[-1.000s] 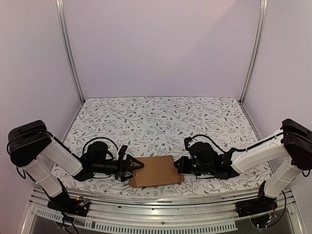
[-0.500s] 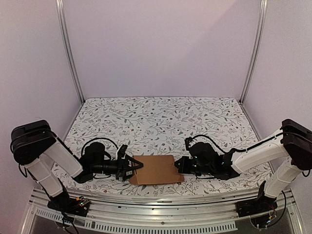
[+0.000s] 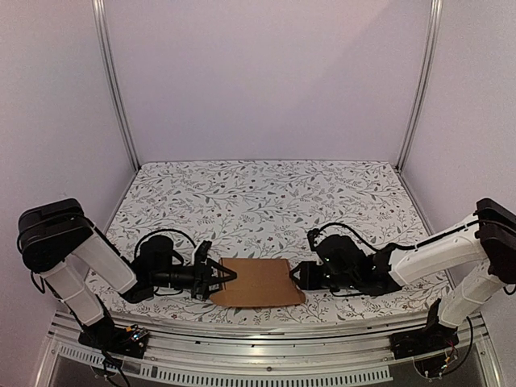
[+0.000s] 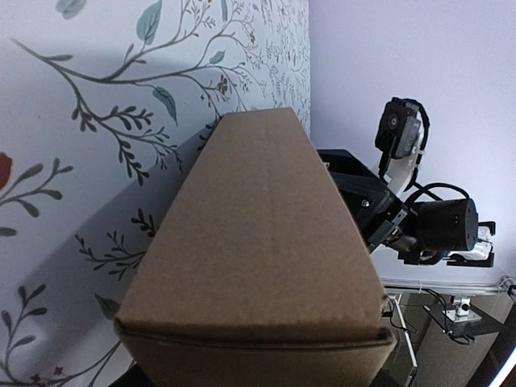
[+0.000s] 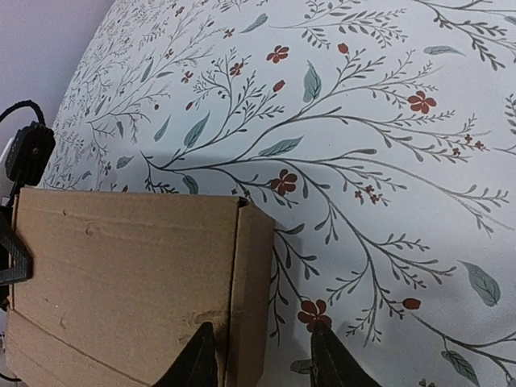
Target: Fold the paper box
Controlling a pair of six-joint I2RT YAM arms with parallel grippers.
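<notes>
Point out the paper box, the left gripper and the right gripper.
paper box (image 3: 258, 282), top external view, middle of its top panel.
left gripper (image 3: 226, 279), top external view, midway between its fingertips at the box's end.
right gripper (image 5: 262, 359), right wrist view, midway between the fingertips straddling the box's end panel.

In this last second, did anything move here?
Barely. The paper box stayed in place with the left gripper, and the right arm shifted its elbow rightward. The right gripper stayed at the box's other end, the box still on the flowered cloth.
</notes>
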